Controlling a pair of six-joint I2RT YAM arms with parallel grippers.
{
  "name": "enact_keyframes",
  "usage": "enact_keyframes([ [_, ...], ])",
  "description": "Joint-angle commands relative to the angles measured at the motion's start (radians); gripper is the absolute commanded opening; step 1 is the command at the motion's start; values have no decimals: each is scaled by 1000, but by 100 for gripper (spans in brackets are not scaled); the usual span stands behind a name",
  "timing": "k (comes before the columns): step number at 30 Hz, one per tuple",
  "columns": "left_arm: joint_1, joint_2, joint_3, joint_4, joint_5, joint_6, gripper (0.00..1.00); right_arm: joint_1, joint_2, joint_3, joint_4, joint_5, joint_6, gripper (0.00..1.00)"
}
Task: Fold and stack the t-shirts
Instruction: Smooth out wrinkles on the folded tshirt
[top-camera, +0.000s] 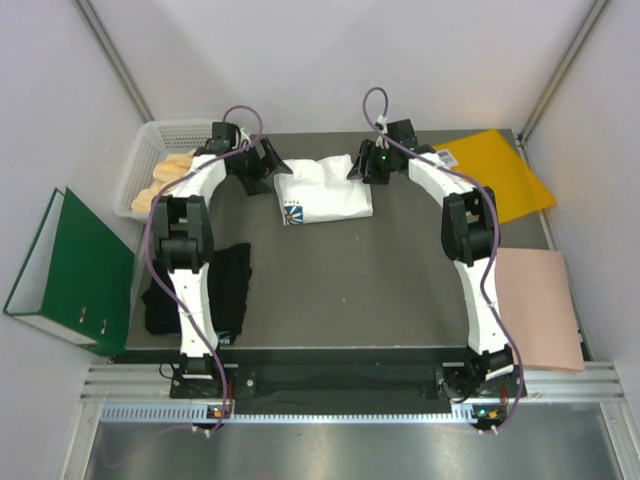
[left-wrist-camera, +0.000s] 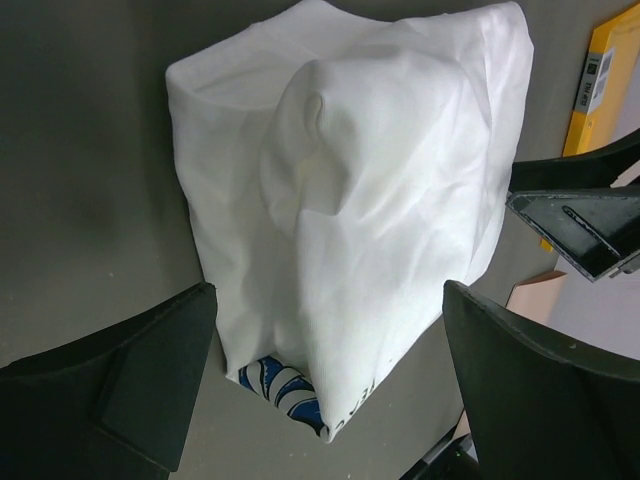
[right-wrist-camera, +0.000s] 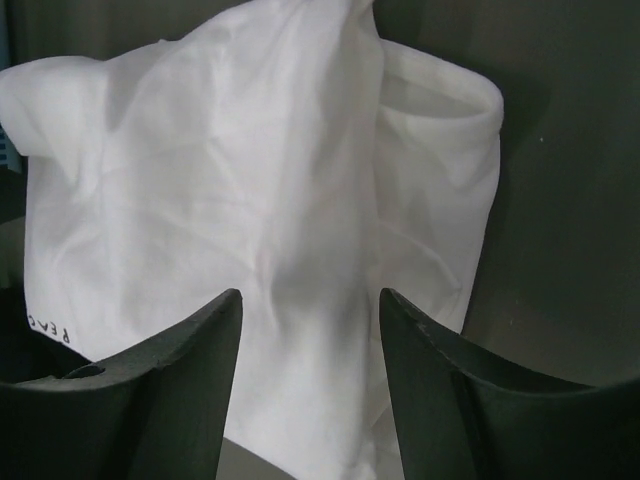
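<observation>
- My left claw (left-wrist-camera: 328, 300) stands wide open and holds nothing. It hangs just over the left edge of the white shirt (left-wrist-camera: 350, 180).
- My right claw (right-wrist-camera: 310, 300) is about half open. White cloth shows in the gap, and I can't tell whether the fingers touch it.
- The white shirt lies at the far middle of the table (top-camera: 350, 290), between both claws. It is folded to a lumpy rectangle of thin, soft, creased cloth, with one ridge puffed up and blue print peeking out at a corner.
- The black shirt (top-camera: 232, 275) sits near left beside the arm, well apart from the white one. It is dark and flat and looks folded, though it is partly hidden.
- My read: the white fold is nearly done but needs flattening, and the stacking is not yet done.
- Further out are a stiff yellow envelope (top-camera: 500, 170), a pink sheet (top-camera: 540, 300) and a plastic mesh basket (top-camera: 150, 150).
</observation>
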Motion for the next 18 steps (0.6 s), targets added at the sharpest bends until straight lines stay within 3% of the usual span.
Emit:
enact_keyframes([
  [1,0,12,-5,-4,34,11,99,3,-9,22,26,24,-18,58],
  [6,-13,74,16,-3,63,8,99,5,6,11,38,21,0,56],
  [9,-32,130,41,7,82,-2,93,8,16,8,34,24,11,26],
  [10,-38,145,64,10,97,-7,87,9,13,-6,35,27,12,7],
  [11,-50,160,81,10,108,-9,71,8,5,-15,35,29,12,0],
  [14,-75,225,160,-6,133,-6,38,6,-23,-55,31,46,3,0],
  [15,-79,248,180,-19,136,-3,21,3,-33,-70,31,53,-3,0],
  [17,-85,259,217,-18,140,-10,6,-1,-72,-121,41,69,-6,0],
  [18,-86,260,223,-13,142,-12,3,-4,-87,-139,47,85,-8,0],
])
